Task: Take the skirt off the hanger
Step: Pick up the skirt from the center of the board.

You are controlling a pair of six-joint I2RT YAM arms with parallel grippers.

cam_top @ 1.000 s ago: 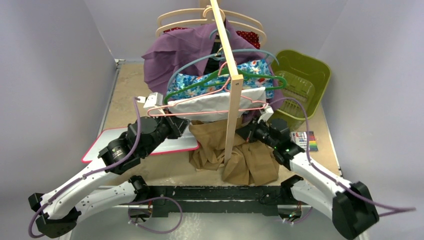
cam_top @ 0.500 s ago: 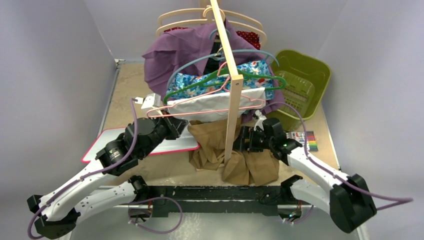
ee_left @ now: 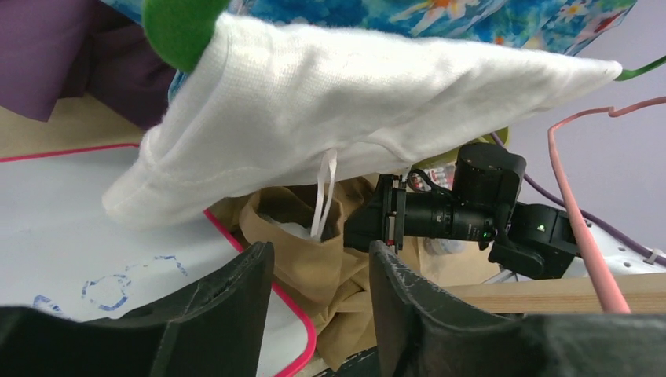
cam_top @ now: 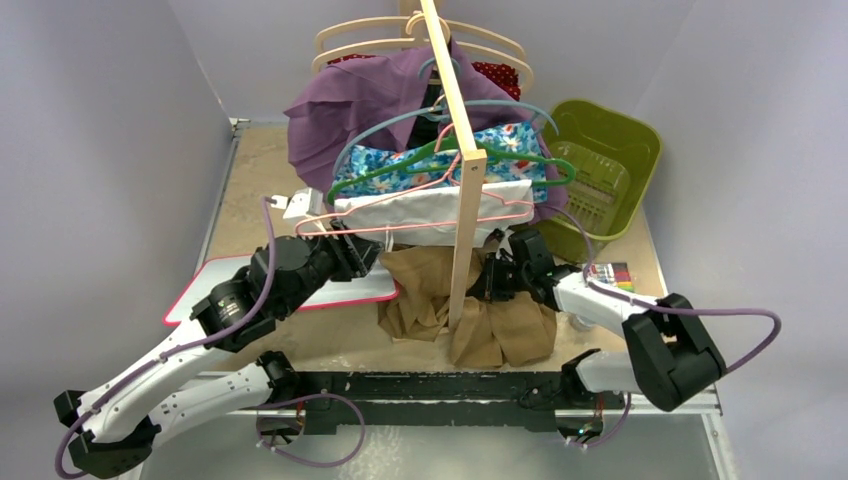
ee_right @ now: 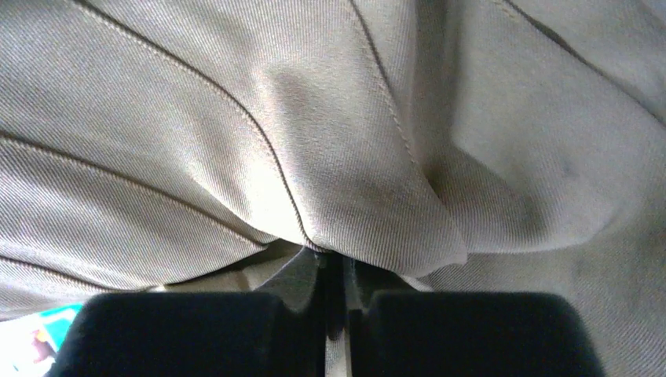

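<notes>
The tan skirt lies bunched on the table under the pink hanger, its upper edge close below the white garment; whether it still hangs there is hidden. My left gripper is open beside the skirt's left edge. In the left wrist view nothing sits between its fingers, and the skirt lies beyond them, with the pink hanger at right. My right gripper is low at the skirt's right side. Close up, it is shut on a fold of the skirt.
A wooden rack post stands in front of the hanging clothes, between both grippers. A whiteboard with a pink rim lies under the left arm. A green basket sits at back right, a marker box near the right arm.
My left gripper has opened near the hanger's left end. My right arm swung inward and down to the skirt, opened, then shut on its fabric.
</notes>
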